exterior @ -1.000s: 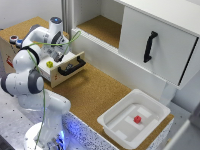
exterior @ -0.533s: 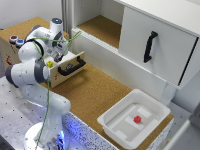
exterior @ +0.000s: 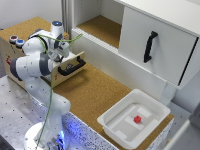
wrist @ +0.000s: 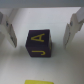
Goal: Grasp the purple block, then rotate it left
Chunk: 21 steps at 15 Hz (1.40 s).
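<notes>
In the wrist view the purple block, marked with yellow letters, lies on a pale floor. My gripper is open, with one finger on each side of the block and a small gap on both sides. In the exterior view the gripper reaches down into the open wooden drawer at the exterior view's left. The block itself is hidden there by the arm.
The edge of a yellow block shows beside the purple one. The drawer has a black handle. A white tray holding a small red object stands at the exterior view's right. A white cabinet door with a black handle stands behind.
The arm has kept its wrist over the open drawer and lowered the gripper into it. The tray and the cabinet have not moved.
</notes>
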Tool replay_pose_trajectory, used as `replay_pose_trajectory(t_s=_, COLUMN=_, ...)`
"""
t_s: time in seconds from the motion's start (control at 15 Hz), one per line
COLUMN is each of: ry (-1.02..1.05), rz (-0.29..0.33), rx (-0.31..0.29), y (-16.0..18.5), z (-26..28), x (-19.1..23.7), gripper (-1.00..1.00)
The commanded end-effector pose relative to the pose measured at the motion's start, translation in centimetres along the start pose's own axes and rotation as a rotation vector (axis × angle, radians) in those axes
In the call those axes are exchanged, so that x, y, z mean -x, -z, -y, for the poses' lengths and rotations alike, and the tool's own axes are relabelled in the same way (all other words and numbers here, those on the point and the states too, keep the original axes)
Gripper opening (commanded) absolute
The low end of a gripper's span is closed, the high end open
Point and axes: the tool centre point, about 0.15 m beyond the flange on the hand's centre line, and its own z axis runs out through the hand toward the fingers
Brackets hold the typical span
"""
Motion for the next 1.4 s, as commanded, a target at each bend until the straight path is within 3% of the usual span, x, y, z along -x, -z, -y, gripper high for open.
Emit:
replay_pose_trajectory(t_s=0.0, ry=-0.007, rz=0.062, rx=0.166, y=-0.9, z=1.7, x=-1.8, gripper=-1.00)
replay_pose_trajectory(t_s=0.47, ry=-0.042, rz=0.066, rx=0.180, y=-0.1, z=0.5, x=-1.3, gripper=-1.00)
replay_pose_trajectory(t_s=0.73, ry=-0.075, rz=0.037, rx=0.171, y=1.1, z=-0.4, x=-2.4, gripper=-1.00)
replay_pose_trajectory(t_s=0.93, ry=-0.041, rz=0.016, rx=0.210, y=2.2, z=-1.3, x=-3.8, gripper=-1.00)
replay_pose_trajectory(t_s=1.07, ry=0.009, rz=0.051, rx=0.221, y=2.3, z=-1.8, x=-4.8, gripper=-1.00)
replay_pose_trajectory(t_s=1.33, ry=0.232, rz=0.089, rx=0.179, y=1.8, z=-1.5, x=-5.1, gripper=-1.00)
